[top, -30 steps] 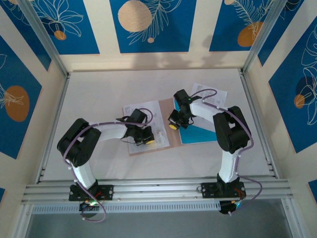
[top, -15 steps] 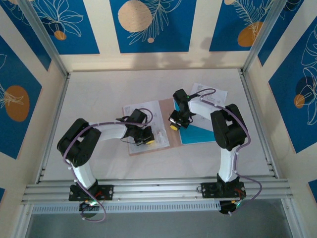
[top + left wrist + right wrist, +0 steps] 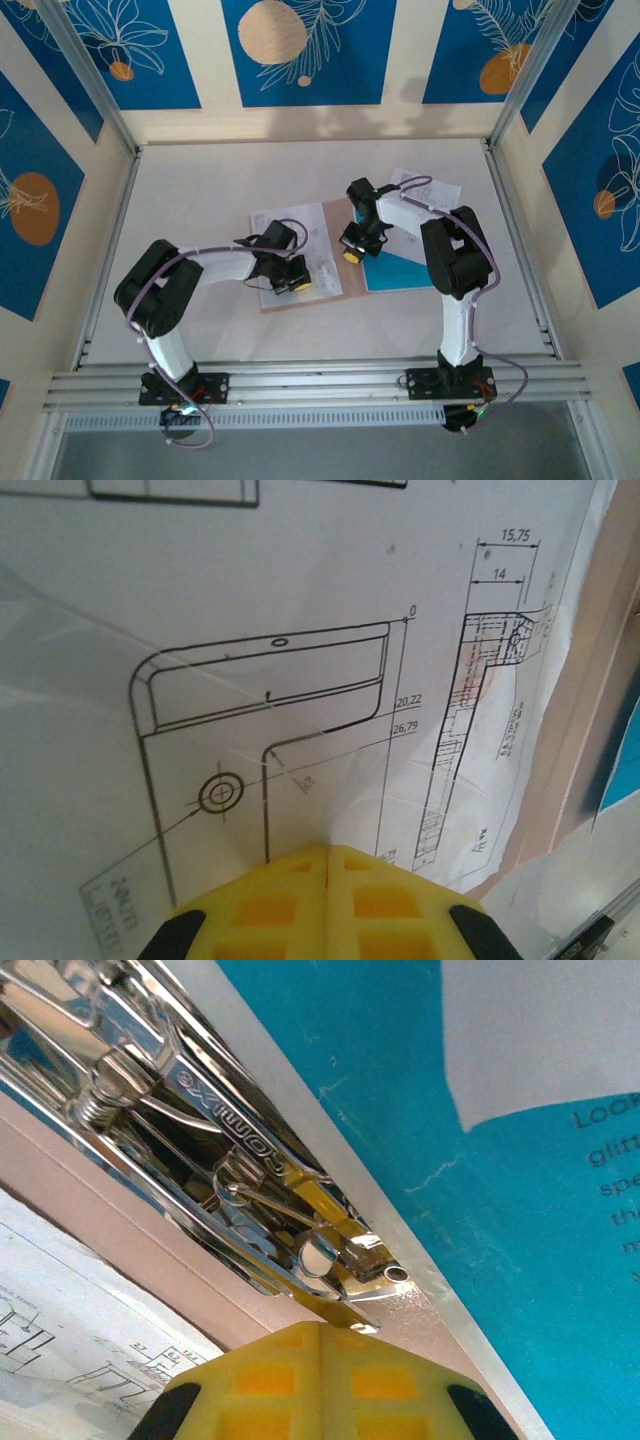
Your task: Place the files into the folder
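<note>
The files are lying split up. One printed sheet (image 3: 303, 228) is sitting on the folder (image 3: 325, 293) at mid-frame in the top view. The teal sheet (image 3: 400, 270) is lying just right of the folder, and another white sheet (image 3: 440, 190) is peeking out at upper right. The folder's chrome clip (image 3: 200, 1130) is running diagonally across the upper left of my right wrist view.

My right claw (image 3: 320, 1335) is clenched on something thin, its tips just beside the clip. My left claw (image 3: 325, 855) is clenched too, but empty, its tips low over the printed sheet.

Here is what I am worrying about:
- Nudging the clip off-centre, I could be slipping off the slick metal or shoving the whole folder sideways.
- If my left tips are dragging, the thin sheet could be creasing or skewing off the folder.
- The teal sheet's edge is lying near the clip and could be getting pinched in crooked.
</note>
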You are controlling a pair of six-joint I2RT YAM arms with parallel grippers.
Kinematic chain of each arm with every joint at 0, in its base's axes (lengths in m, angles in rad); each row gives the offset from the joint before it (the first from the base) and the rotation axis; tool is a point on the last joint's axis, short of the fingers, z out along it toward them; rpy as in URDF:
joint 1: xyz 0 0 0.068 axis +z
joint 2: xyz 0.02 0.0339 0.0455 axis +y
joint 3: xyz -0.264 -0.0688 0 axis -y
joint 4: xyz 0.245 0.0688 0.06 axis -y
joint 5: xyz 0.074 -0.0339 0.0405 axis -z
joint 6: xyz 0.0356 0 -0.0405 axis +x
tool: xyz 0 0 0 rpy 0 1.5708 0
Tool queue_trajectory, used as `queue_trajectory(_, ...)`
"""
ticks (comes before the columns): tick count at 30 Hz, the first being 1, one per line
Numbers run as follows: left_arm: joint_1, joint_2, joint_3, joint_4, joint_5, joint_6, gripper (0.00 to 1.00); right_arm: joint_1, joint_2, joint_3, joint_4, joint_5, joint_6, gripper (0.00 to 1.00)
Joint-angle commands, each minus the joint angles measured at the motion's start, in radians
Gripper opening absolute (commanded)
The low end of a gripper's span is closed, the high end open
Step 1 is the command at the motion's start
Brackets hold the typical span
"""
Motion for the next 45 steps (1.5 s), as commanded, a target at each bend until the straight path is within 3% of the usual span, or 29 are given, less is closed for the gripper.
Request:
queue_trajectory(1, -0.004, -0.012, -0.053, -0.127, -0.067, -0.034, 0.00, -0.020, 0.068, -0.028, -0.093, 0.155, -0.007, 0.00)
queue_trajectory(12, 0.002, -0.034, -0.104, -0.117, -0.078, -0.092, 0.00, -0.051, 0.114, -0.026, -0.105, 0.189, -0.086, 0.00)
queue_trajectory(20, 0.005, -0.031, -0.116, -0.109, -0.075, -0.104, 0.00, -0.092, 0.146, -0.029, -0.088, 0.136, -0.121, 0.00)
queue_trajectory(33, 0.011, -0.025, -0.108, -0.102, -0.070, -0.098, 0.00, -0.067, 0.009, 0.115, -0.124, 0.141, -0.122, 0.00)
queue_trajectory(45, 0.011, -0.023, -0.105, -0.092, -0.066, -0.095, 0.00, -0.056, -0.107, 0.100, -0.082, 0.097, -0.097, 0.00)
